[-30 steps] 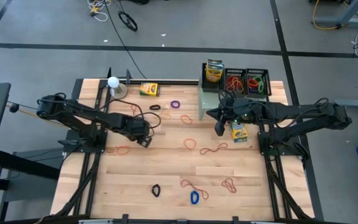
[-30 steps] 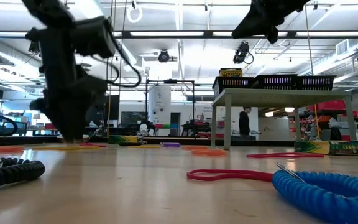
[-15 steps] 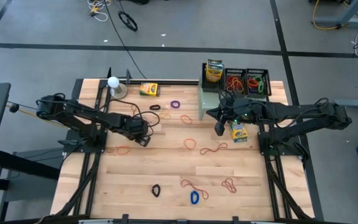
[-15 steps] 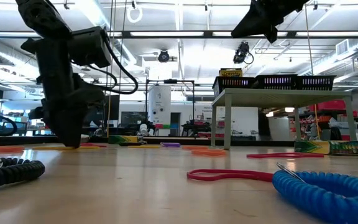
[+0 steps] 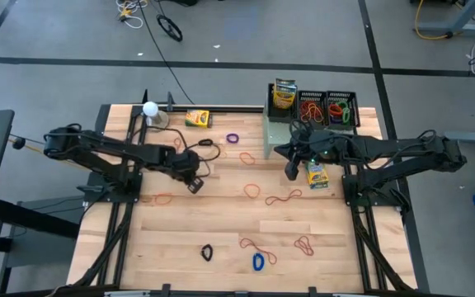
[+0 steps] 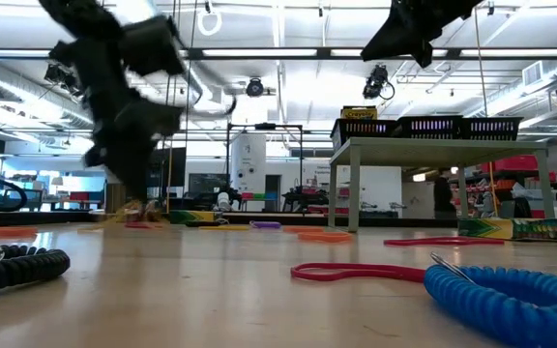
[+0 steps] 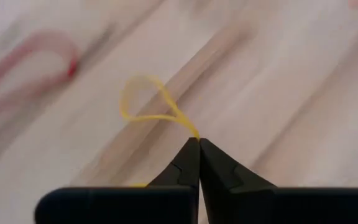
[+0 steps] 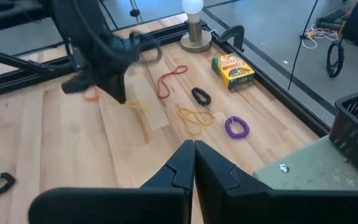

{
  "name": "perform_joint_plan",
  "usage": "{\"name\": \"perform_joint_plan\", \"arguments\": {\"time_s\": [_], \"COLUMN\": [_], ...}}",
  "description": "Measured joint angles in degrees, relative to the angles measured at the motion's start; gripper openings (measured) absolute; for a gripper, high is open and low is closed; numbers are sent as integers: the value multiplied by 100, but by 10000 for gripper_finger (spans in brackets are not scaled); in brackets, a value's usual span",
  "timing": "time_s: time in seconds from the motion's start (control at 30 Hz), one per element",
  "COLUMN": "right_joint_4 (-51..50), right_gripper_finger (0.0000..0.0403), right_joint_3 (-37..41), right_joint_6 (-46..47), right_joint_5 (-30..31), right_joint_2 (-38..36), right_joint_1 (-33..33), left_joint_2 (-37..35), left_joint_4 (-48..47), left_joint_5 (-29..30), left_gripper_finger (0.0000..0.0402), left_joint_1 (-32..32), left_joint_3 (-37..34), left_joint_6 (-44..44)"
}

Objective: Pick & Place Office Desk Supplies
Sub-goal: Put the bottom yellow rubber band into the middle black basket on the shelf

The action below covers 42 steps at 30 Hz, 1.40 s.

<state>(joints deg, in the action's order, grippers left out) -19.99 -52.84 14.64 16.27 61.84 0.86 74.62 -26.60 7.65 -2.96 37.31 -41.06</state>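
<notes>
High view: the wooden table [image 5: 180,264] lies broad with coils and rubber bands toward its near edge. My left arm reaches toward mid-table; my left gripper [image 7: 198,142] is pinched closed on a yellow rubber band [image 7: 146,106]. My right gripper [image 5: 291,171], closed and empty, hangs beside a crayon box [image 5: 317,175].

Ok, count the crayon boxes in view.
3. One crayon box lies flat near the white ball; a second crayon box stands on the green shelf; a third crayon box lies on the table before that shelf. The arms could hide others.
</notes>
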Motion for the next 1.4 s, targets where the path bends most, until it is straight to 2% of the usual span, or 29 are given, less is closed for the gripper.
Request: {"name": "perform_joint_plan", "arguments": {"time_s": [0.3,0.4,0.5,0.6,0.7,0.87,1.1,1.23,1.4], "right_joint_4": [-252,-258,-258,-260,-282,-417,-472,251,1075], "right_gripper_finger": [21,21,21,23,42,104,178,191,198], "right_joint_3": [0,0,0,0,0,0,161,493,677], "right_joint_6": [7,8,8,153,261,636,1251,1398,859], "right_joint_5": [-129,-129,-129,-129,-90,135,493,425,457], "right_joint_2": [4,4,4,4,4,9,223,429,936], "right_joint_1": [-15,-15,-15,-15,-89,-391,-793,-858,-878], "left_joint_2": [70,241,436,652,829,1050,1199,1199,1197], "left_joint_4": [2128,2577,3217,4406,5666,6807,7016,7104,6960], "left_joint_5": [0,260,572,607,581,538,130,-124,-322], "left_gripper_finger": [4,4,4,4,4,4,3,3,3], "left_joint_1": [232,350,457,431,312,160,22,24,24], "left_joint_3": [274,265,42,-262,-448,-464,-454,-451,-432], "left_joint_6": [853,1030,1204,1320,1313,1318,1231,1256,1203]}}
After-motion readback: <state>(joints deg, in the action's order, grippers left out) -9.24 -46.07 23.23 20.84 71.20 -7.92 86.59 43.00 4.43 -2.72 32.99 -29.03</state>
